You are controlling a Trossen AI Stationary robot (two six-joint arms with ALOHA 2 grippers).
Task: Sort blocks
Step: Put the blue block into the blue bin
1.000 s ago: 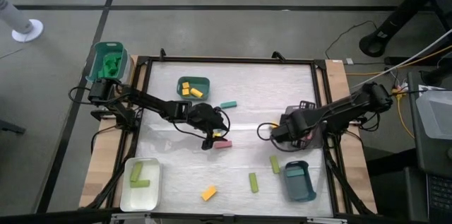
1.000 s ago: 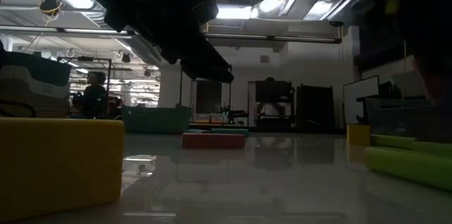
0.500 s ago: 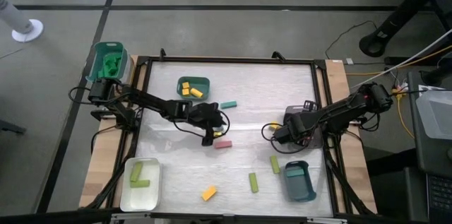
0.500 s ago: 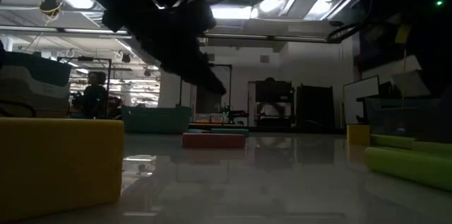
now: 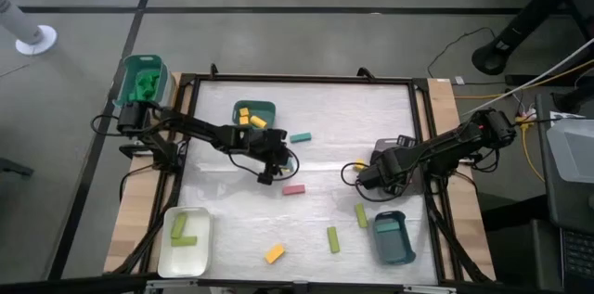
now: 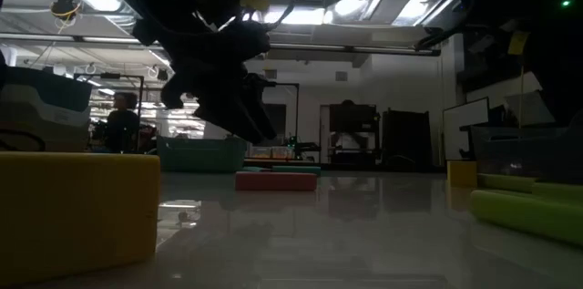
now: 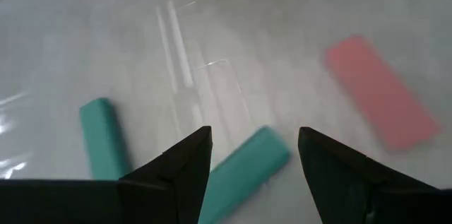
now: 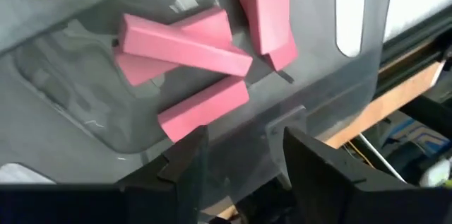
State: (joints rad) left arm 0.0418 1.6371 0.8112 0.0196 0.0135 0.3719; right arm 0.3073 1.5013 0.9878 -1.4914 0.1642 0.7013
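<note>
From my console, working left to right: two lime blocks [image 5: 182, 229] lie in the white tray [image 5: 167, 255], three yellow ones [image 5: 248, 119] in the green tray [image 5: 267, 108]. My left gripper [image 7: 254, 155] hangs over mid-bench, fingers apart and empty, above two teal blocks [image 7: 244, 174] and a pink block [image 5: 293, 189] at its 4 o'clock. Loose on the white bench [image 5: 343, 118] are two yellow and two lime. My right gripper [image 8: 244, 150], fingers open, hovers over the grey tray [image 8: 63, 111] holding several pink blocks [image 8: 185, 46]; exact count unclear.
</note>
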